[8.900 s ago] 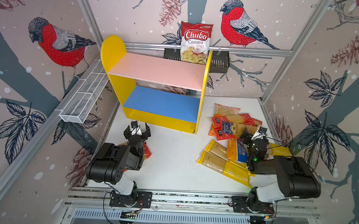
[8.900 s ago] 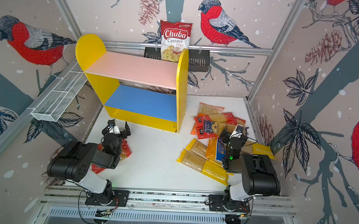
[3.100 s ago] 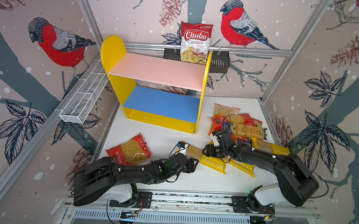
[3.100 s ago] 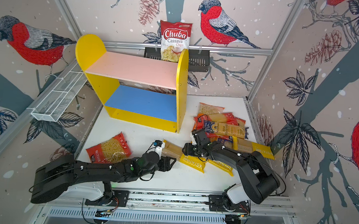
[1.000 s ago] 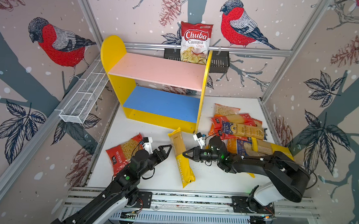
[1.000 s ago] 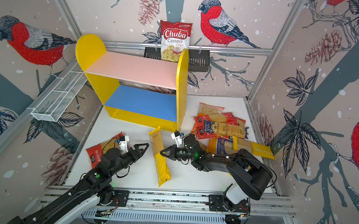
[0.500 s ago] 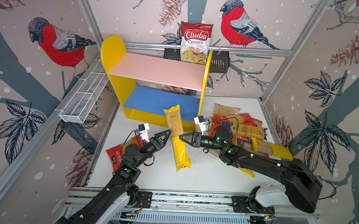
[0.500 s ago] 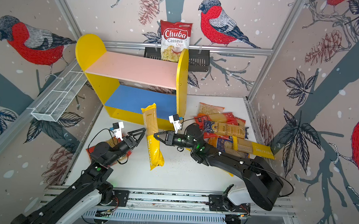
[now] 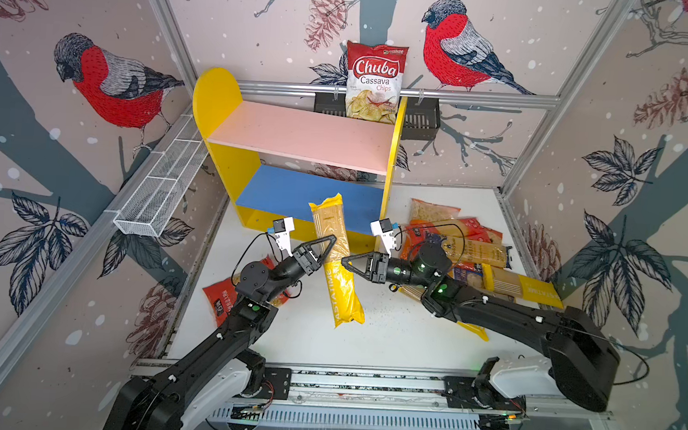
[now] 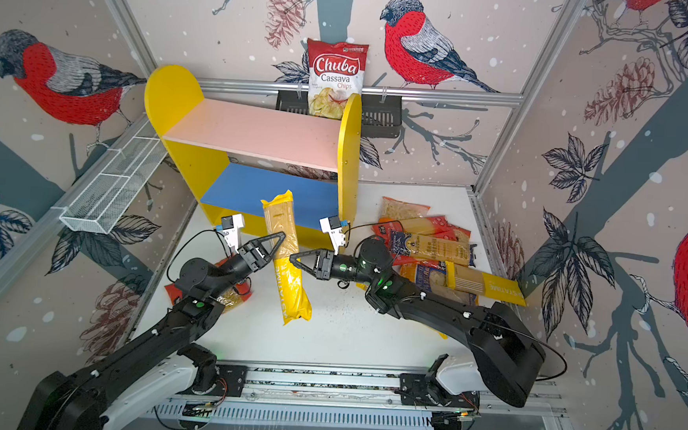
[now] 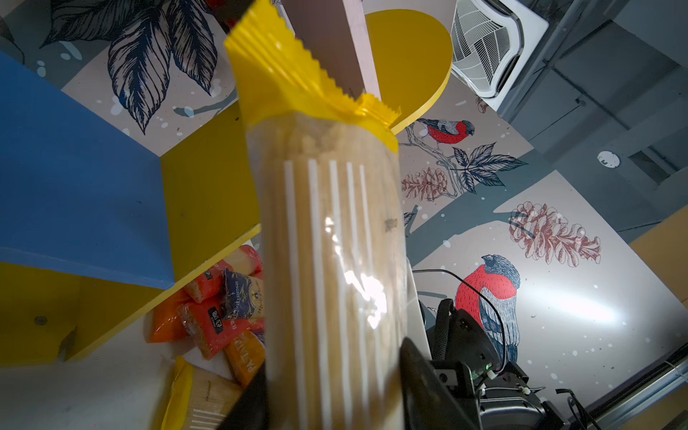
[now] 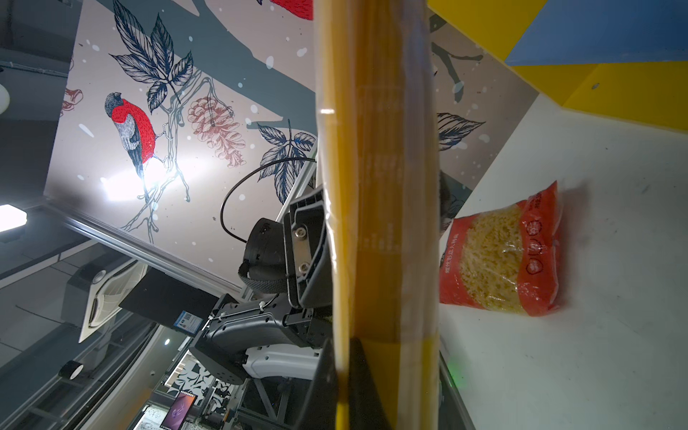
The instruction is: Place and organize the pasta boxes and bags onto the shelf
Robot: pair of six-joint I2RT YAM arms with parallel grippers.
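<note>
A long yellow PASTATIME spaghetti pack (image 9: pixel 344 289) (image 10: pixel 292 290) hangs nearly upright in the air in front of the shelf (image 9: pixel 302 135) (image 10: pixel 253 134), its top end overlapping the blue lower board (image 9: pixel 290 188). My left gripper (image 9: pixel 329 241) (image 11: pixel 335 402) is closing on the pack's clear part (image 11: pixel 331 242) from the left, jaws on both sides. From the right, my right gripper (image 9: pixel 345 261) (image 12: pixel 342 357) is shut on the pack's edge (image 12: pixel 379 186). Several other pasta packs (image 9: pixel 467 248) are piled on the right. A red macaroni bag (image 9: pixel 223 294) (image 12: pixel 499 257) lies under my left arm.
A Chuba chips bag (image 9: pixel 375 83) stands in the black basket (image 9: pixel 420 118) on the back wall behind the shelf. On the left wall hangs a white wire basket (image 9: pixel 164 188). The shelf's right yellow panel (image 9: pixel 392 161) stands close to the pack and my right gripper.
Over the last few seconds the right gripper lifted the pack off the table and stood it up before the shelf. The left gripper, open half a second ago, is closing on it.
</note>
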